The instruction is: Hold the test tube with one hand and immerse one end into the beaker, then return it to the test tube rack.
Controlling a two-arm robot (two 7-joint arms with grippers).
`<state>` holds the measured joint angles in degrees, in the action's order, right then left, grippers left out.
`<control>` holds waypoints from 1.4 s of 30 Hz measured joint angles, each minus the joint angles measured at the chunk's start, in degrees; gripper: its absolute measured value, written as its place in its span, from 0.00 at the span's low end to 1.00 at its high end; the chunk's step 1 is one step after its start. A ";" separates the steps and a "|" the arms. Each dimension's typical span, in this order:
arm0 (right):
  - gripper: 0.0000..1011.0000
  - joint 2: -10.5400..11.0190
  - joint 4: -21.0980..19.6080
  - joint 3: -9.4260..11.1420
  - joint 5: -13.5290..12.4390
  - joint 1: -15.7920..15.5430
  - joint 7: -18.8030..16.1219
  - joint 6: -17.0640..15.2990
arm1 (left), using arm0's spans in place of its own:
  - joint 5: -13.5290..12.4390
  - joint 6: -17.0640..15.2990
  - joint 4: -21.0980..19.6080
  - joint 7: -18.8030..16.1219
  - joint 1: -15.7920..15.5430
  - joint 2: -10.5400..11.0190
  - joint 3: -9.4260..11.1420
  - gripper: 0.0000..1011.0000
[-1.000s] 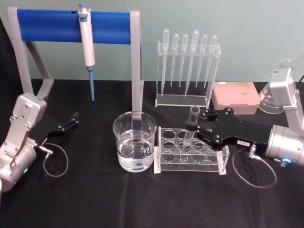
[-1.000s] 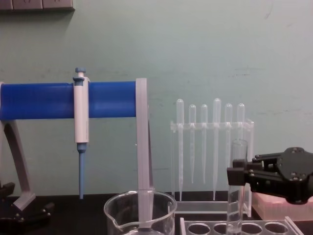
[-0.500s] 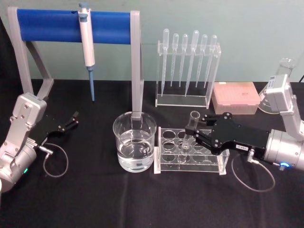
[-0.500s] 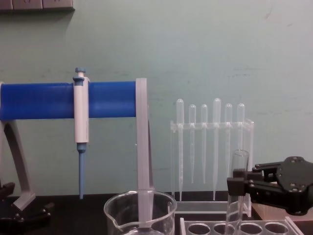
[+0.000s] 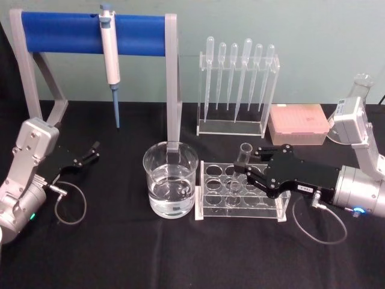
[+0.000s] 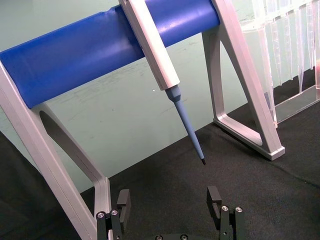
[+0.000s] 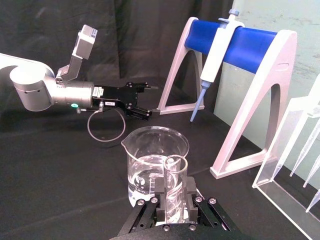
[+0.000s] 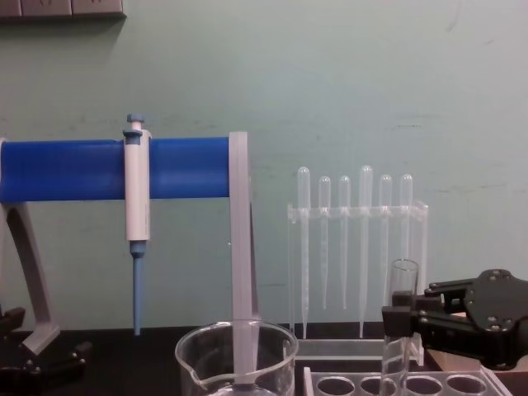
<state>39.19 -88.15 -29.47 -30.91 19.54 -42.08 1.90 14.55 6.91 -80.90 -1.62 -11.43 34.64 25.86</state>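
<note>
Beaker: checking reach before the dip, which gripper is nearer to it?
Right. The right gripper holds the test tube over the rack beside the beaker; the left gripper sits open farther off.

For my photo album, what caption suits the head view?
Right claw grips a glass test tube standing in its rack, beside a beaker of water.

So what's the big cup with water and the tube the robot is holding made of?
The beaker looks like clear, shiny glass: you see the water and the stand leg through it, and its rim is thick and rolled. The test tube, held by the right gripper, also looks like clear glass, though it could be hard plastic.
</note>
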 joint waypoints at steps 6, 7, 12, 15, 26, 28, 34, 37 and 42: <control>0.27 0.03 -0.02 0.00 -0.06 0.02 -0.02 0.00 | 0.00 0.00 0.00 0.00 0.00 0.00 0.00 0.99; 0.29 0.03 -0.03 0.00 -0.07 0.02 -0.02 0.00 | 0.00 0.00 0.00 0.00 0.00 0.00 0.00 0.99; 0.42 0.05 -0.06 0.00 -0.11 0.03 -0.03 0.00 | 0.00 0.00 0.00 0.00 0.00 0.00 0.00 0.99; 0.54 0.07 -0.08 0.00 -0.14 0.02 -0.03 -0.02 | 0.00 0.00 0.00 0.00 0.00 0.00 0.00 0.99; 0.86 0.70 -4.65 2.72 -1.02 -1.78 1.85 1.16 | 0.00 0.00 0.00 0.00 0.00 0.00 0.00 0.99; 0.93 0.73 -5.61 3.79 -1.82 -2.40 2.57 1.24 | 0.00 0.00 0.00 0.00 0.00 0.00 0.00 0.99; 0.99 0.12 -7.56 7.10 -4.39 -4.78 6.71 0.30 | 0.00 0.00 0.00 0.00 0.00 0.00 0.00 0.99; 0.99 -0.69 -7.95 8.74 -5.01 -6.11 9.89 -0.49 | 0.00 0.00 0.00 0.00 0.00 0.00 0.00 0.99; 0.99 -2.57 -8.01 11.33 -5.20 -8.34 15.44 -1.11 | 0.00 0.00 0.00 0.00 0.00 0.00 0.00 0.99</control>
<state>36.62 -96.16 -18.14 -36.12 11.21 -26.64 0.79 14.55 6.91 -80.90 -1.62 -11.43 34.64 25.86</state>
